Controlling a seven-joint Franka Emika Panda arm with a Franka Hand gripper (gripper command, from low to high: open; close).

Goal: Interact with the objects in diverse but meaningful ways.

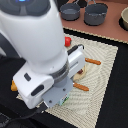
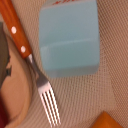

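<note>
Low now: arm (image 1: pixel 35 45) bent over carton (image 2: pixel 69 39), beside fork (image 2: pixel 42 85).

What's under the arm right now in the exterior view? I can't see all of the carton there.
The arm partly covers it there. The wrist view shows the pale blue carton lying on the woven mat, with the orange-handled fork beside it. Gripper fingers aren't visible.

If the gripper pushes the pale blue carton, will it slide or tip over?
The pale blue carton seems to lie with a broad flat face up on the woven mat, so it would probably slide, not tip or roll. Its boxy shape suggests it is stiff. Its smooth faces may be slippery.
</note>
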